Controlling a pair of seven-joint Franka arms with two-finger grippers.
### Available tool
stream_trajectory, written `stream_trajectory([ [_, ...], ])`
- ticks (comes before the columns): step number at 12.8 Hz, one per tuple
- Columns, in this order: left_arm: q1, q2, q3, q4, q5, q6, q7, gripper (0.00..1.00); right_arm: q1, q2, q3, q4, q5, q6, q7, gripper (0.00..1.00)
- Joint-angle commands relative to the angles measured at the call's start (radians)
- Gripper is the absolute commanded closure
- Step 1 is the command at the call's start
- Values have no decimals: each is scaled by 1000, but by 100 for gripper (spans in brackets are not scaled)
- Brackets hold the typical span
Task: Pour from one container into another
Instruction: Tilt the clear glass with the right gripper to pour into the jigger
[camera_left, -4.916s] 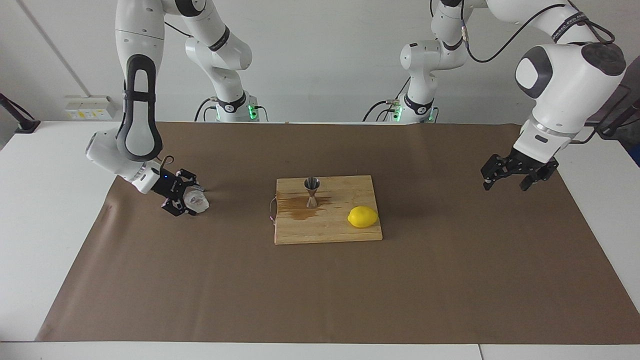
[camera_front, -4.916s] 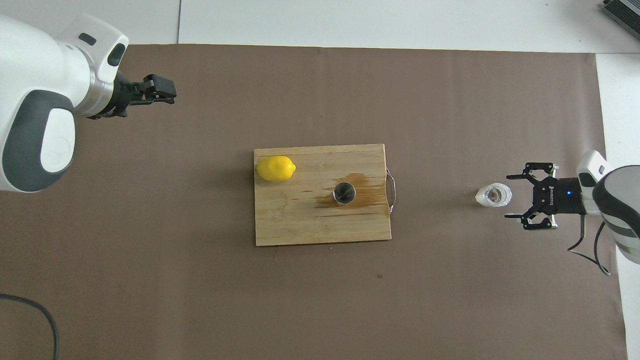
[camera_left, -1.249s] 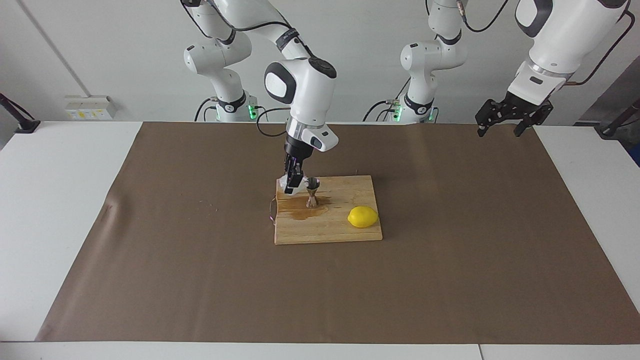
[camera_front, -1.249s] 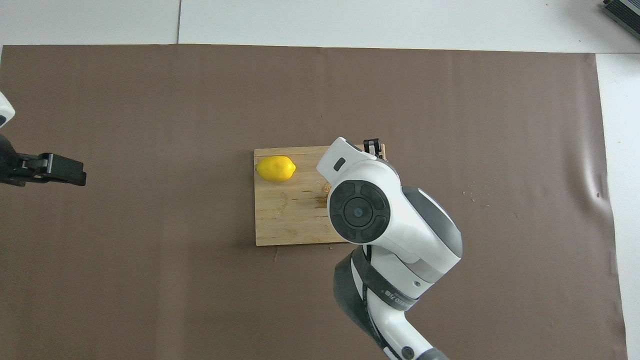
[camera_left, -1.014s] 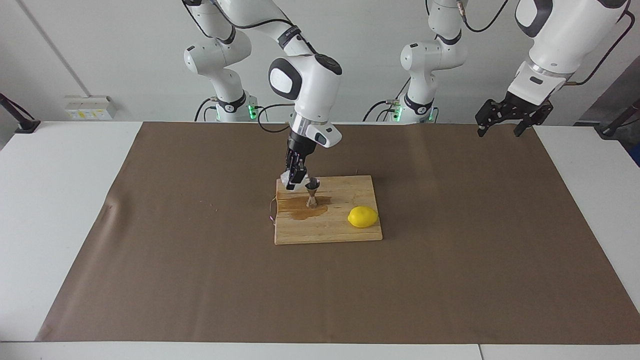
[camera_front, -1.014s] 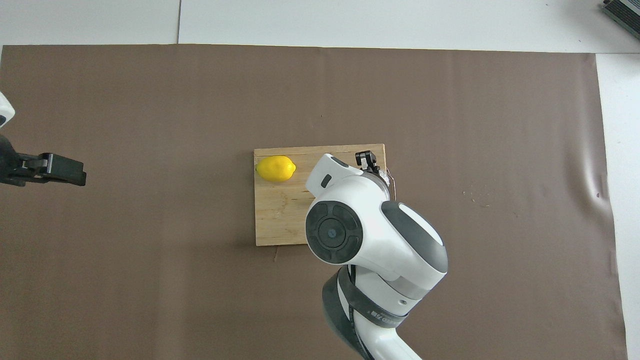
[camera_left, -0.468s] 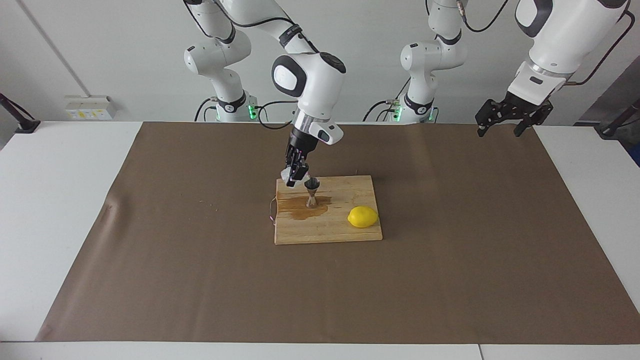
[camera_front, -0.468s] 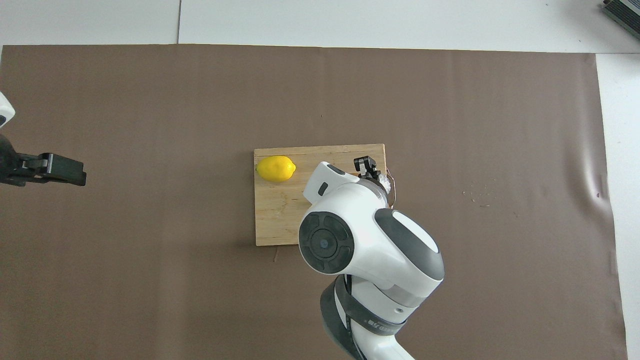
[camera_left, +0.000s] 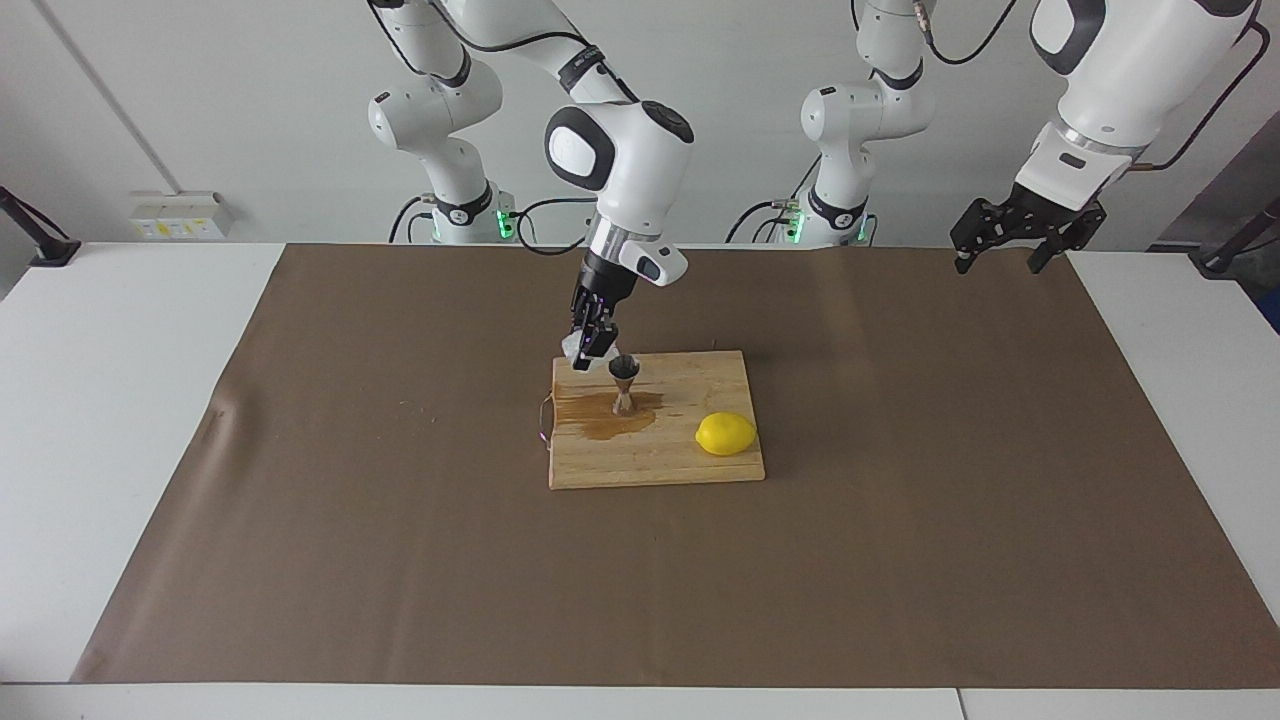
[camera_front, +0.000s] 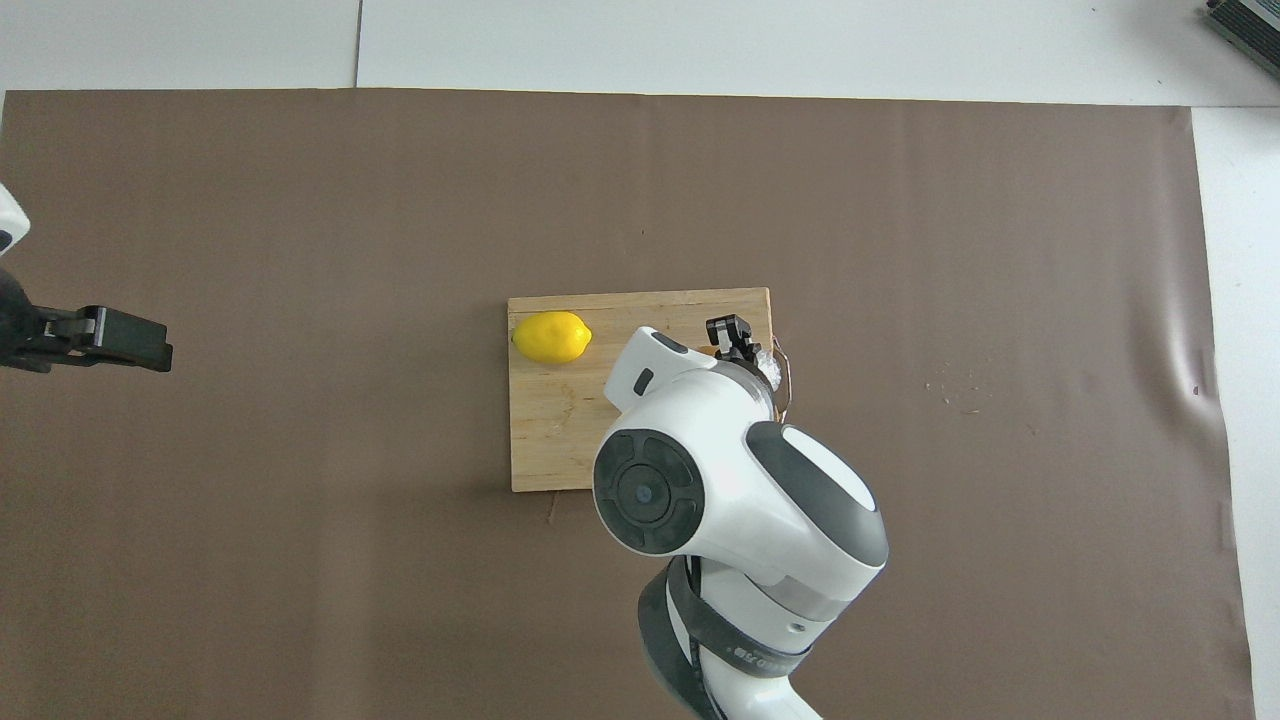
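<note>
At centre frame we see the right gripper (camera_left: 592, 352), jaws clenched on the small clear faceted glass cup (camera_left: 574, 350), lifted slightly beside the steel hourglass jigger (camera_left: 624, 384), so pouring seems under way; the left gripper (camera_left: 1020, 232) waits, jaws released.

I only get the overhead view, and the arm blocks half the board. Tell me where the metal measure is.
Observer: The metal measure stands upright on the cutting board.
Operator: Report on the glass cup.
Observer: The right tool is shut on the glass cup, which is tipped toward the measure's rim.
Operator: Check for spills.
Observer: A wet stain spreads over the board around the measure's foot.
</note>
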Motion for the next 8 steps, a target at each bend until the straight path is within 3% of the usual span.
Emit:
stream_trajectory([
  [1,0,-32,4,-38,-1,17,-10,0,4,-19,4,-21,-37,-6,9,100],
  [8,0,-32,4,-38,-1,17,-10,0,13,-14,4,-12,-66,-12,12,100],
])
